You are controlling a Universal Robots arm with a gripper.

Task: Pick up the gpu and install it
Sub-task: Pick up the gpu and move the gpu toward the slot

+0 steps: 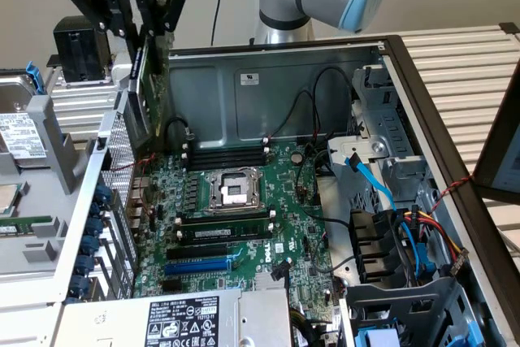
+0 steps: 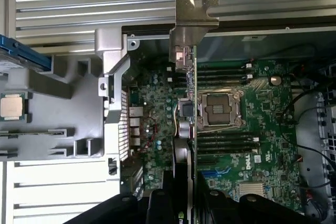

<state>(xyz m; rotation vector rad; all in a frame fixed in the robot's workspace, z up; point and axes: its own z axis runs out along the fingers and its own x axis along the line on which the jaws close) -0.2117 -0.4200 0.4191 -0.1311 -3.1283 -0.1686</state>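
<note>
While the hand clamps the gpu above the ten-o'clock corner of the open case in the exterior view, the card hangs with its long axis near level; the blue slot on the motherboard lies toward five o'clock, well apart.

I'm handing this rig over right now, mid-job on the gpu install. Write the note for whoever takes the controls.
Pincer: shut on the gpu, gripping it by its upper edge.
Gpu: hangs upright above the motherboard, close to the perforated case wall at the exterior view's left. In the wrist view it is seen edge-on, with its silver bracket at the far end.
Done: the gpu is picked up and over the open case.
Left: the install. The gpu sits in no slot yet, and the blue slot is bare.
</note>
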